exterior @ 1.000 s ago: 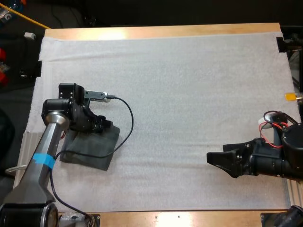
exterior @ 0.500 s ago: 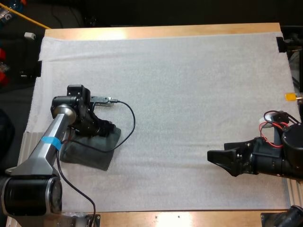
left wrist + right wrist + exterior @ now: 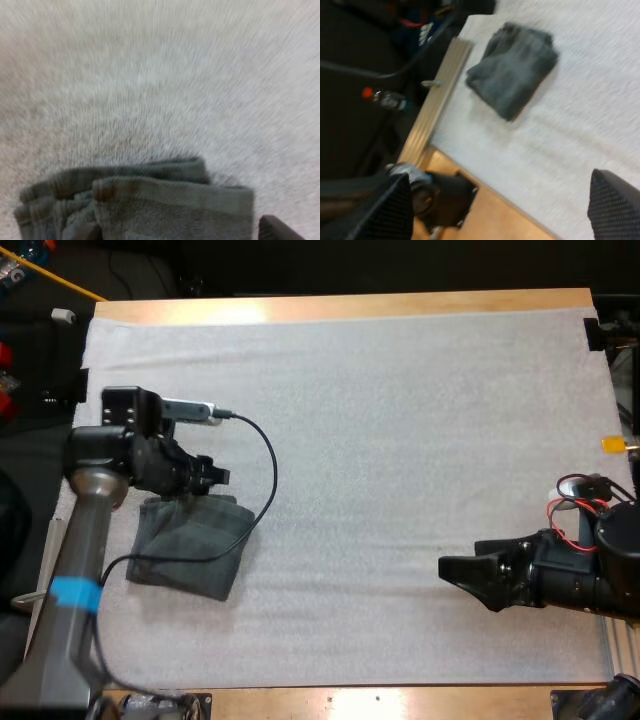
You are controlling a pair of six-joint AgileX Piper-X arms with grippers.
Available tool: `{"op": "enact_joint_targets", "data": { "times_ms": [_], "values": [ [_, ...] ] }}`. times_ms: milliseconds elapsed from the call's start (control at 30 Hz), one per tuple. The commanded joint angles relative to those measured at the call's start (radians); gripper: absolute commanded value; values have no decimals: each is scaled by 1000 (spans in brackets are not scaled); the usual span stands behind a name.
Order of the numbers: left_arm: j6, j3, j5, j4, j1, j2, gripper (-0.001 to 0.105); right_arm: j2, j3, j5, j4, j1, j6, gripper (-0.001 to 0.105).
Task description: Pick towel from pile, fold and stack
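A folded dark grey-green towel (image 3: 193, 545) lies flat on the white mat (image 3: 400, 440) near its left edge. My left gripper (image 3: 210, 476) hovers just past the towel's far edge, open, with nothing between its fingers. In the left wrist view the towel's folded layers (image 3: 165, 200) lie between the two spread fingertips (image 3: 277, 227). My right gripper (image 3: 450, 568) is high over the mat at the right, open and holding nothing. The right wrist view has the towel (image 3: 512, 70) far off beyond its wide-apart fingers (image 3: 615, 205).
The mat's left edge and a metal rail (image 3: 437, 100) run close beside the towel. Wooden table edges (image 3: 350, 306) border the mat at the far and near sides. Dark clutter lies off the table to the left.
My left gripper has risen off the towel and drawn back toward the far left. The towel stays flat on the mat. The right arm has not moved.
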Motion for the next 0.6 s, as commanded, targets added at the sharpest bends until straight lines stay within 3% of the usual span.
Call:
{"op": "enact_joint_targets", "data": {
  "times_ms": [0, 300, 567],
  "values": [
    [-2, -11, 4, 16, -6, -25, 59, -4, -6, 22, -8, 1, -22, 70],
    [-7, -28, 5, 78, -6, -259, 59, 95, -4, 103, -48, -12, -179, 70],
    [-5, -28, -5, 111, -6, -382, 59, 262, -4, 55, -138, -213, -246, 70]
  ]
}}
